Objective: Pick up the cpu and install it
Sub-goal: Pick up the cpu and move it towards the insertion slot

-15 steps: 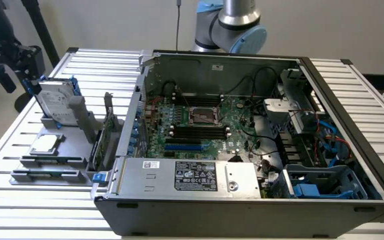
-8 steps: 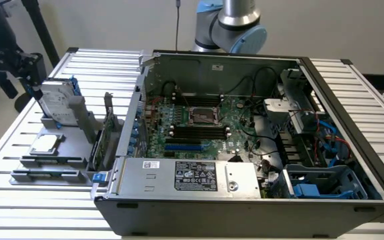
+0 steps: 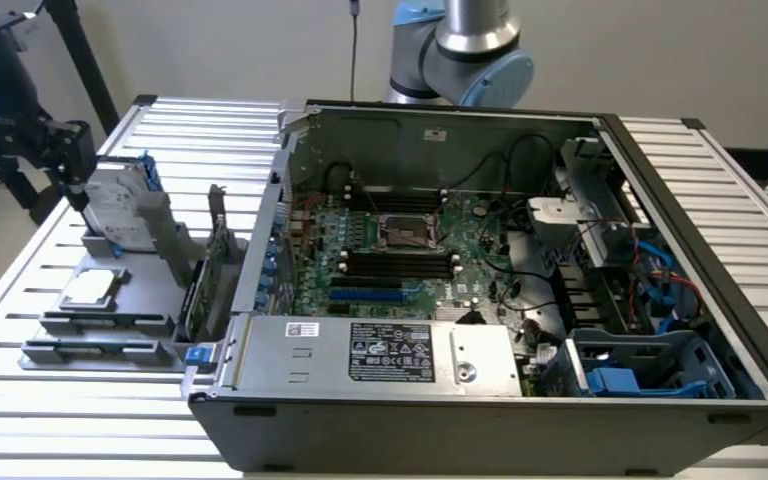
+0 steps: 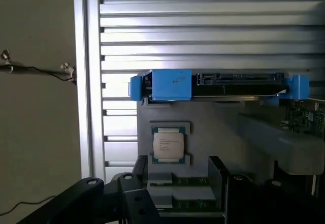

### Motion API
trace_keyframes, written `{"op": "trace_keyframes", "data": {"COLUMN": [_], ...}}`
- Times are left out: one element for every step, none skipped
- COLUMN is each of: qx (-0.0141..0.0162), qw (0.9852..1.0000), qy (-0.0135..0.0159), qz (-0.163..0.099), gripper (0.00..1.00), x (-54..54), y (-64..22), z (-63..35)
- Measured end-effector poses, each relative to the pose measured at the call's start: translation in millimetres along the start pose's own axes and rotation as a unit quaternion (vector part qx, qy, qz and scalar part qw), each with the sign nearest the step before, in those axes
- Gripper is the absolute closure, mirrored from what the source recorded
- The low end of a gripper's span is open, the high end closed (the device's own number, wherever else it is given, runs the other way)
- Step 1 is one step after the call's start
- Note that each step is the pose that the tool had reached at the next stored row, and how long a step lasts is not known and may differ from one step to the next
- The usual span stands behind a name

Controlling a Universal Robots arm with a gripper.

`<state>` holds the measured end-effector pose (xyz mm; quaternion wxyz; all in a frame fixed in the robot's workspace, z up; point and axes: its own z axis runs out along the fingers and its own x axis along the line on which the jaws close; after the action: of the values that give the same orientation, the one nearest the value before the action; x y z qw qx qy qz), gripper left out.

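You are looking for the cpu, a small flat square chip with a matte silvery metal top and a thin darker rim. It is lying face up in a shallow seat of the grey plastic parts fixture, which is sitting on the ribbed aluminium table at the exterior view's left of the open dark grey computer case. The black two-fingered pincer is hovering above that fixture. Its fingers are standing apart with nothing between them, and it is touching neither the chip nor the fixture. In the wrist view the chip is lying just beyond the fingertips and roughly in line with the gap between them. It is sitting between them and the large silver hard drive with blue bracket, which is standing on edge across the fixture. The chip is nearly square, so you are getting no strong long axis from it, and its edges are running square to the line joining the two fingers. In the exterior view the empty dark processor socket is waiting in the middle of the green motherboard inside the case, well apart from the chip.
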<state>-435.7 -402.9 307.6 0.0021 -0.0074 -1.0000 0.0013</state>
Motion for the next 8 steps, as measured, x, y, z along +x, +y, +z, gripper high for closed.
{"op": "trace_keyframes", "data": {"qx": [0.0000,0.0000,0.0000,0.0000,0.0000,0.0000,0.0000,0.0001], "qw": [1.0000,1.0000,1.0000,1.0000,1.0000,1.0000,1.0000,1.0000], "qy": [0.0000,0.0000,0.0000,-0.0001,0.0000,0.0000,0.0000,0.0000], "qz": [-0.001,-0.003,-0.004,-0.005,-0.007,-0.007,-0.008,-0.009], "gripper": [0.40,0.40,0.40,0.40,0.40,0.40,0.40,0.40], "x": [0.2,0.4,0.6,0.9,1.1,1.4,1.8,2.1], "y": [-0.3,-0.6,-0.9,-1.3,-1.6,-1.9,-2.2,-2.5], "z": [1.8,3.7,5.5,7.5,9.1,11.0,12.8,14.6]}}
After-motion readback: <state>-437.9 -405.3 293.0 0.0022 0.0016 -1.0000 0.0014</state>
